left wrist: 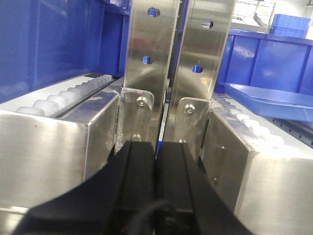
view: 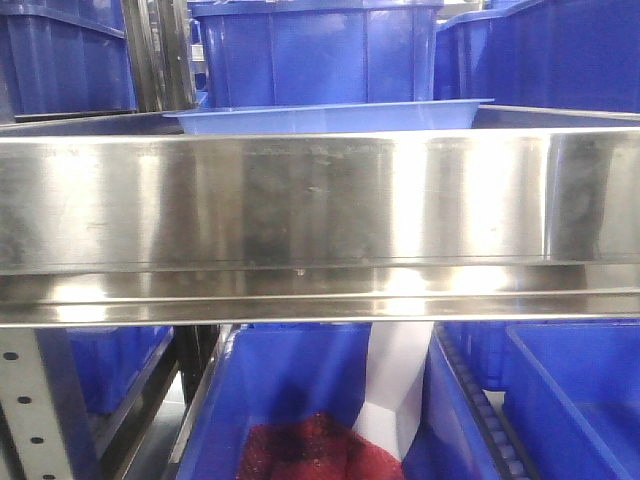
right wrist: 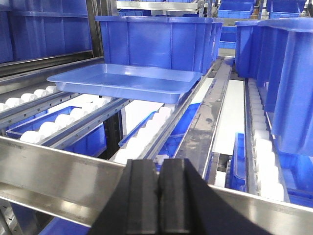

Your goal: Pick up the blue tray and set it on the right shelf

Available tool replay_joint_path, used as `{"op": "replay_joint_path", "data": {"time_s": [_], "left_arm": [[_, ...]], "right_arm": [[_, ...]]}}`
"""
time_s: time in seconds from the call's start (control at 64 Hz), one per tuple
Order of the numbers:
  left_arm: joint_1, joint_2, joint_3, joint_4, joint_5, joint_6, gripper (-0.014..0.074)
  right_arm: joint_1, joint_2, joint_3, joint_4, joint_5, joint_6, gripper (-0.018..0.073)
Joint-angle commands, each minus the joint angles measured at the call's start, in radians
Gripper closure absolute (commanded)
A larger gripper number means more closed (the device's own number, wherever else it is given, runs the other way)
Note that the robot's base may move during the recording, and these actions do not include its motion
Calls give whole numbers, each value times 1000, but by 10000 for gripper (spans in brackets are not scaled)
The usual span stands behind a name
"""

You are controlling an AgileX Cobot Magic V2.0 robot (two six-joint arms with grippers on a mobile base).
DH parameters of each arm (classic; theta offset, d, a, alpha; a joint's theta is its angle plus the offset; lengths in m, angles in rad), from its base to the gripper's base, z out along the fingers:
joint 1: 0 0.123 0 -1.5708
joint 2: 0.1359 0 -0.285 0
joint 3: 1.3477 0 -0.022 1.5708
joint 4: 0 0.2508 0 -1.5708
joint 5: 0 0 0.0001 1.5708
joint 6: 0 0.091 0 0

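The light blue tray (right wrist: 127,81) lies flat on white rollers (right wrist: 146,132) of the right shelf (right wrist: 58,176), behind its tall shiny steel front lip (view: 320,200). In the front view only the tray's rim (view: 330,118) shows above that lip. My right gripper (right wrist: 158,164) is shut and empty, just in front of the lip and below the tray, apart from it. Shut and empty as well, my left gripper (left wrist: 156,144) faces two steel upright posts (left wrist: 146,58). From that side the tray (left wrist: 274,100) appears at the right edge, well away from the left fingers.
Deep dark blue bins (right wrist: 156,39) stand right behind the tray and more bins (right wrist: 279,73) fill the lane to its right. Below the shelf sits another blue bin (view: 290,390) with a red bundle (view: 310,450). A perforated grey post (view: 30,410) stands lower left.
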Motion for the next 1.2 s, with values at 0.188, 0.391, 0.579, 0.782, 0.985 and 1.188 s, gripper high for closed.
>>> {"op": "replay_joint_path", "data": {"time_s": [0.188,0.391,0.579,0.782,0.985,1.188], "left_arm": [[-1,-14,31,-5,-95,5,645],[-1,-14,31,-5,-95,5,645],[-1,-14,31,-5,-95,5,645],[-1,-14,31,-5,-95,5,645],[-1,-14,31,-5,-95,5,645],[-1,-14,31,-5,-95,5,645]], "right_arm": [[-4,12,-27,-18,-91,-10,503],[-4,12,-27,-18,-91,-10,503],[-4,12,-27,-19,-91,-10,503],[-142,11,21,36,-103,-119,503],[-368,-17,150,259,-236,-339,503],[-448,-99,314,308,-413,-345,503]]}}
